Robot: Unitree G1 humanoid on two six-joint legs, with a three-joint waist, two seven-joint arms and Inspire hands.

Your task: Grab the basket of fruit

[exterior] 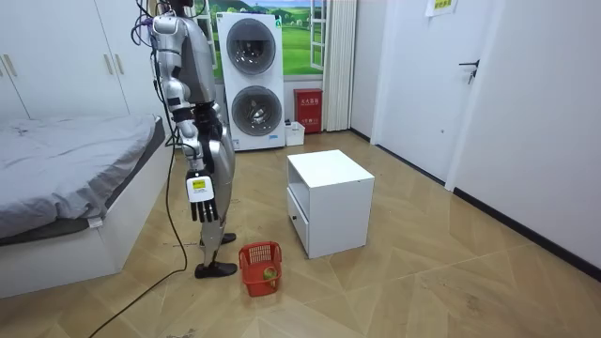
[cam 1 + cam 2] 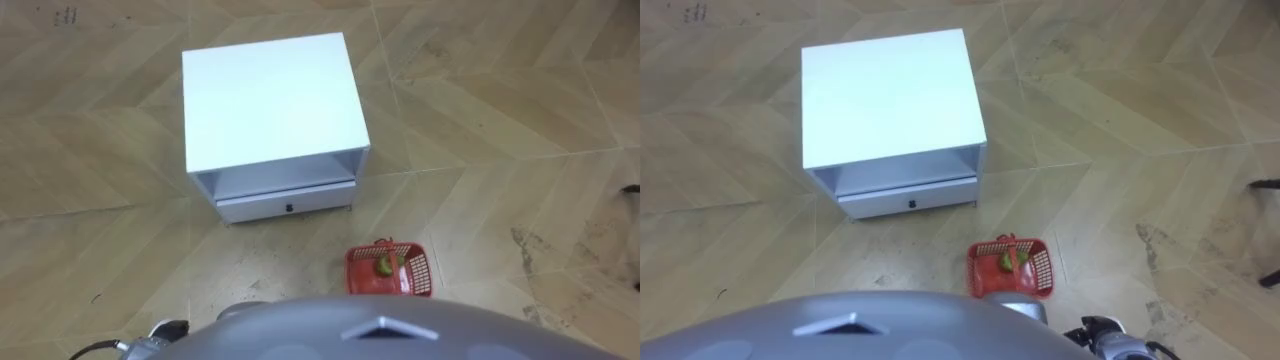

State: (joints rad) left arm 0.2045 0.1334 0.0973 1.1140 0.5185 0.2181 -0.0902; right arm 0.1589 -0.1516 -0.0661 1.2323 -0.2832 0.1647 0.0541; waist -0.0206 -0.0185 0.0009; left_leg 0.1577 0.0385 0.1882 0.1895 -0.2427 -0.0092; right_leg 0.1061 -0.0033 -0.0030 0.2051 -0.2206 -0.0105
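The right hand hangs loose at the robot's side in the room view, fingers straight and pointing down, holding nothing. The robot stands upright beside the bed, facing the cabinet. The red basket sits on the wood floor just before its feet, a little to its right, well below the hand and apart from it. Something green lies inside the basket. Beyond the basket, with bare floor between them, the white cabinet shows its open shelf and a closed drawer toward the robot. Two stacked washers stand against the far wall.
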